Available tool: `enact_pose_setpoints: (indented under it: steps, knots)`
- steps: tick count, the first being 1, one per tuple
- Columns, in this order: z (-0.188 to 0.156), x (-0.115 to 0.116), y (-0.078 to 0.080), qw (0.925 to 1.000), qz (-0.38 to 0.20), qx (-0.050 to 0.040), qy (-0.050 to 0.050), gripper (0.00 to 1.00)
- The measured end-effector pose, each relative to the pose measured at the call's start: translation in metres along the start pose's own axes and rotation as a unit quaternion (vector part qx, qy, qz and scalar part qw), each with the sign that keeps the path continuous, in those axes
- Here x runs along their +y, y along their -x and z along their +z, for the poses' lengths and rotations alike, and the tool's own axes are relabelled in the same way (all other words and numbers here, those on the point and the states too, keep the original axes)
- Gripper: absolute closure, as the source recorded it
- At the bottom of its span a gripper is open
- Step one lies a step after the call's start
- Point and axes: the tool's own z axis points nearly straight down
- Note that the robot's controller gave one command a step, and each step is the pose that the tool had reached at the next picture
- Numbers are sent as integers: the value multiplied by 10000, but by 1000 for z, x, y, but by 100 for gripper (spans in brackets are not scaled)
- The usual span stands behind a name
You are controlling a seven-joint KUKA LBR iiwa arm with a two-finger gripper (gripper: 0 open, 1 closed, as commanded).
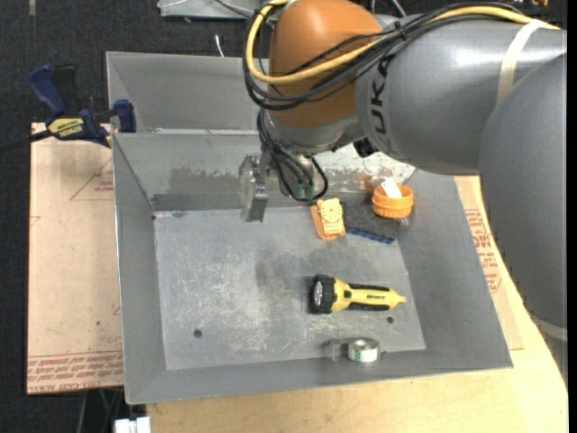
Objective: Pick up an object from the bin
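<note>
Hovers with fingers [256, 213] (parted or closed, cannot tell) above bare bin [225, 278] floor, left of the small orange block [330, 219], apart.

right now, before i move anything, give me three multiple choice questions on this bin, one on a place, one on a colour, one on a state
1. Where does the yellow and black flashlight lie?
A far left corner
B right half of the bin floor
C outside the bin

2. What colour is the round cap at the far right?
A green
B orange
C purple

3. How is the flashlight placed?
A on its side
B standing on end
C hanging in the air

Answers:
1 B, it lies right of the floor's middle.
2 B, the cap is plainly orange.
3 A, it rests lengthwise on the floor, apart from the gripper.
</note>
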Motion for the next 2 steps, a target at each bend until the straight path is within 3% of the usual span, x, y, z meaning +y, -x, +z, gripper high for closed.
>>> enact_pose_setpoints:
  steps: [1, 2]
  knots:
    - [27, -45, -86, 9983, -583, 3, 2, 100]
    - [10, -61, -67, 9976, -683, -59, 9, 100]
